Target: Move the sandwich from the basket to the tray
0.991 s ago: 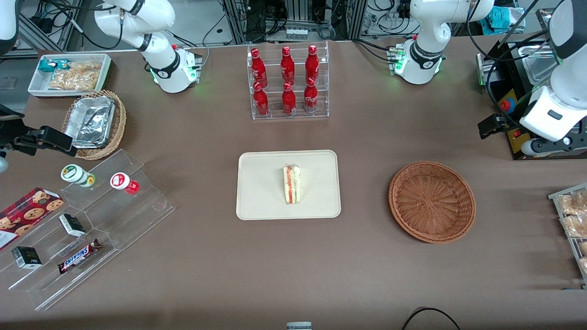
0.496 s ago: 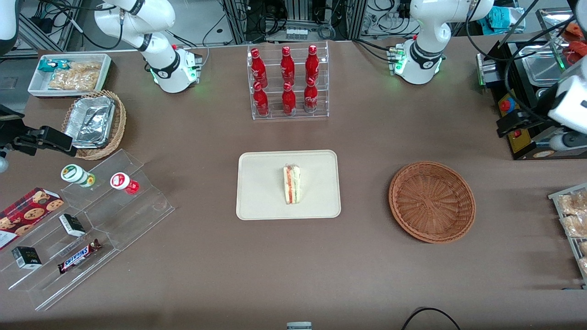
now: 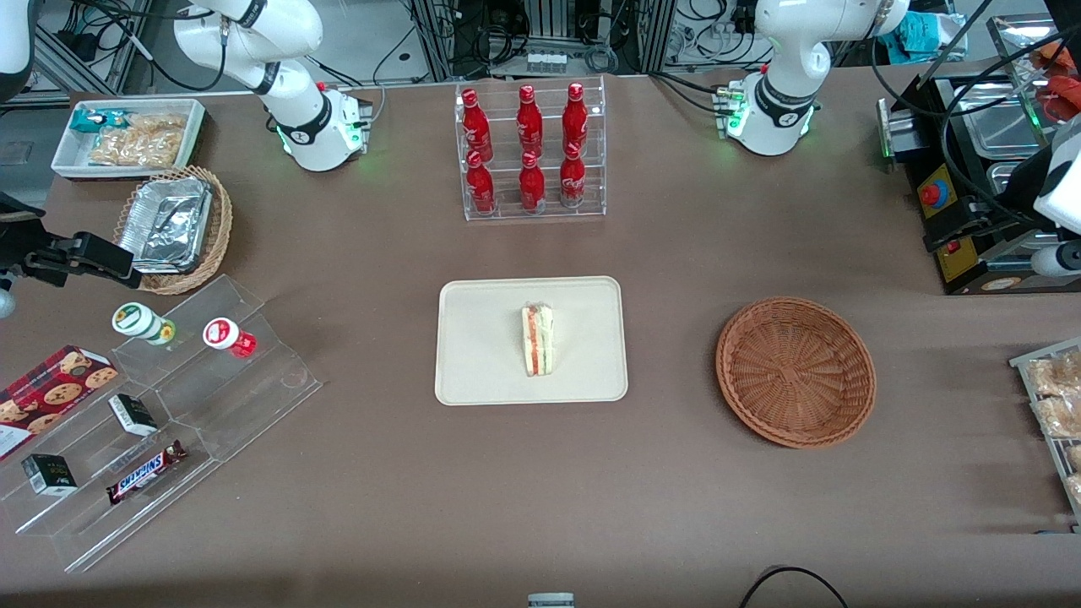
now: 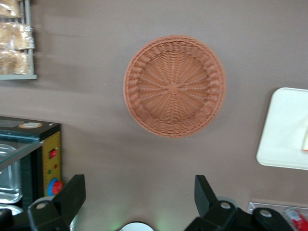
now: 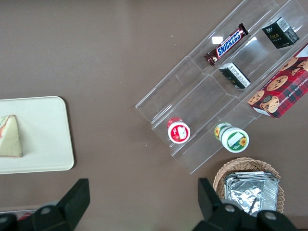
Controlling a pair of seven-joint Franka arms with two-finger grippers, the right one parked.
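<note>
front view, nearest item first: the sandwich [image 3: 537, 339] lies flat on the tray [image 3: 481, 371], close to its middle, long axis running from nearer the camera to farther, red and green filling edge showing along one side. white bread, clear wrap, wedge-shaped. the tray is a smooth cream rectangle with rounded corners and a low rim.

beside the tray, toward the working arm's end of the table, the basket [image 3: 795, 371] sits empty: round, shallow, reddish-brown wicker with ribs radiating from the centre.

farther off and higher, the gripper [image 4: 137, 202] hangs at the working arm's end, above bare table just off the basket rim and well apart from the sandwich. its fingers [image 4: 72, 195] are spread wide with nothing between them.

judgement: the sandwich is delivered and the task looks complete; no further grasp appears needed.
</note>
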